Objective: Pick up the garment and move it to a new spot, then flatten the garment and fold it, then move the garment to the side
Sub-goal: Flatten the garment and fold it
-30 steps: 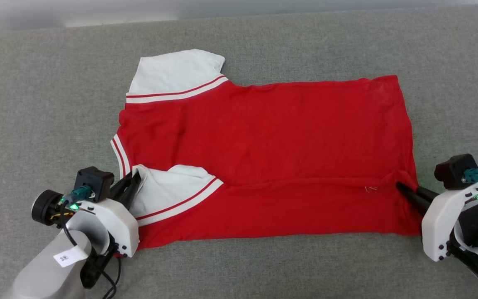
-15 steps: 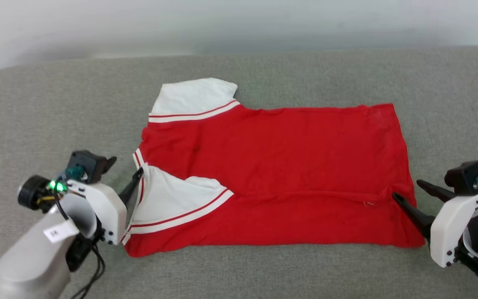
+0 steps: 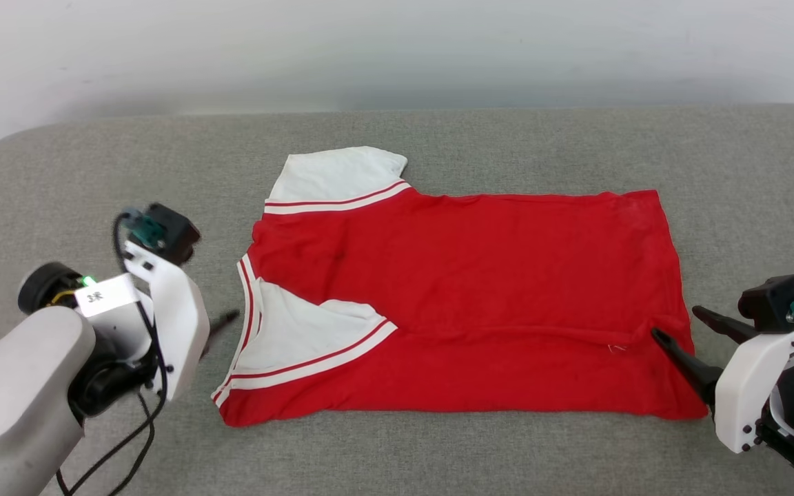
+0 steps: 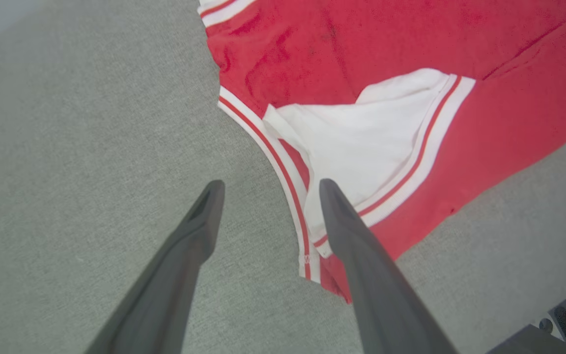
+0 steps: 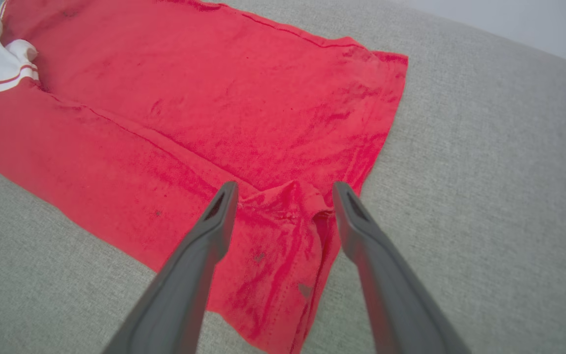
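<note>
On the grey upholstered surface (image 3: 438, 448), the garment (image 3: 466, 289) is lying spread out, red side up. Its near edge is folded over onto the body, and one white sleeve (image 3: 300, 331) is lying across the red cloth. The other sleeve (image 3: 338, 176) is pointing toward the pale wall (image 3: 397, 48) behind.

The left gripper (image 4: 270, 186) is hovering just beside the striped collar trim (image 4: 283, 177) with its fingers standing apart and nothing between them. In the left wrist view one finger is overlapping the trim, and whether it is touching the cloth is hard to tell. In the head view the gripper's white housing is hiding all but one fingertip. A black cable (image 3: 128, 441) is hanging under that arm.

The right gripper (image 5: 285, 188) is also gaping, its fingers straddling a bunched-up corner of the hem (image 5: 288, 201) without closing on it. The picture's edge is cutting off most of that arm in the head view.
</note>
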{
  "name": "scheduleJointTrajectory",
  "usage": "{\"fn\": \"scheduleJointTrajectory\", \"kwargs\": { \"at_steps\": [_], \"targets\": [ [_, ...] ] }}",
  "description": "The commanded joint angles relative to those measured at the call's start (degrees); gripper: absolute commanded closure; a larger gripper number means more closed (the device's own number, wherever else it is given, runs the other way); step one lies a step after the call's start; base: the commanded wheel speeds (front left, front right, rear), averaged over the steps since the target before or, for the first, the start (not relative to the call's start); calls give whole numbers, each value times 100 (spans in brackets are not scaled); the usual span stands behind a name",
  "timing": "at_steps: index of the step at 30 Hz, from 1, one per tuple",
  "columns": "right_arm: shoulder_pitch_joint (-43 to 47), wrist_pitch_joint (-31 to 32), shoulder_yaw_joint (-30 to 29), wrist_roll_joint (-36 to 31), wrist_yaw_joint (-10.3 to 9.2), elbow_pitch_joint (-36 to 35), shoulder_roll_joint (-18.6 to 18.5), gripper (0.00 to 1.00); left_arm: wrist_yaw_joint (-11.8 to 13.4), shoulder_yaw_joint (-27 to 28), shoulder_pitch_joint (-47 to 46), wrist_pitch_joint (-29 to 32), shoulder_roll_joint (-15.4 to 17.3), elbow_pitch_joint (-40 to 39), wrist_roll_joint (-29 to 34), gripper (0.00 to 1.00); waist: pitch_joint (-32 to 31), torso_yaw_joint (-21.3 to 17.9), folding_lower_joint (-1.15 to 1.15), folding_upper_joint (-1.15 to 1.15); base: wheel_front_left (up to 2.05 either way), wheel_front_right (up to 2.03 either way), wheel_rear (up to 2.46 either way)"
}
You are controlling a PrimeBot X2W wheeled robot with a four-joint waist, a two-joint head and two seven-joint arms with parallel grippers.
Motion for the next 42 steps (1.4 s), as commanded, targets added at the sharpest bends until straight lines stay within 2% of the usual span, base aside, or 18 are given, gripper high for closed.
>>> {"fn": "scheduleJointTrajectory", "kwargs": {
  "at_steps": [1, 4, 8, 13, 21, 23, 26, 30, 38, 42],
  "targets": [
    [77, 40, -23, -39, -2, -32, 18, 0, -26, -63, -35, 198, 55, -49, -65, 0, 9, -17, 0, 0, 0, 0, 0],
    [58, 153, -12, -56, -2, -104, 58, 0, -29, -193, 23, 841, 134, -164, -336, 0, 45, -79, 0, 0, 0, 0, 0],
    [38, 315, 12, -46, -2, -170, 94, 0, -37, -378, 132, 1305, 206, -176, -444, 0, 119, -180, 0, 0, 0, 0, 0],
    [-96, 443, 60, -50, -2, -197, 142, 0, -30, -547, 309, 1546, 106, 73, -574, 0, 241, -320, 0, 0, 0, 0, 0],
    [-313, 536, 191, -11, -2, -148, 170, 0, -49, -694, 689, 1483, -109, 766, -807, 0, 367, -479, 0, 0, 0, 0, 0],
    [-375, 567, 216, 32, -2, -165, 130, 0, -67, -723, 716, 1422, -146, 842, -836, 100, 356, -486, 0, 0, 0, 0, 0],
    [-482, 665, 229, 114, -2, -210, 13, 0, -134, -778, 725, 1373, -160, 846, -883, 100, 280, -468, 0, 0, 0, 0, 0],
    [-761, 1141, 309, 264, -2, -390, -342, 0, -162, -826, 549, 1177, 18, 651, -728, 100, 145, -430, 0, 0, 0, 0, 0],
    [-1243, 2986, 675, 805, -3, -694, -1043, 0, -169, -844, 327, 945, 232, 150, -645, 100, 54, -322, 0, 0, 0, 0, 0],
    [-1353, 3529, 794, 922, -3, -601, -997, 0, -171, -860, 219, 938, 255, -23, -580, 100, 177, -248, 0, 0, 0, 0, 0]
  ]
}}
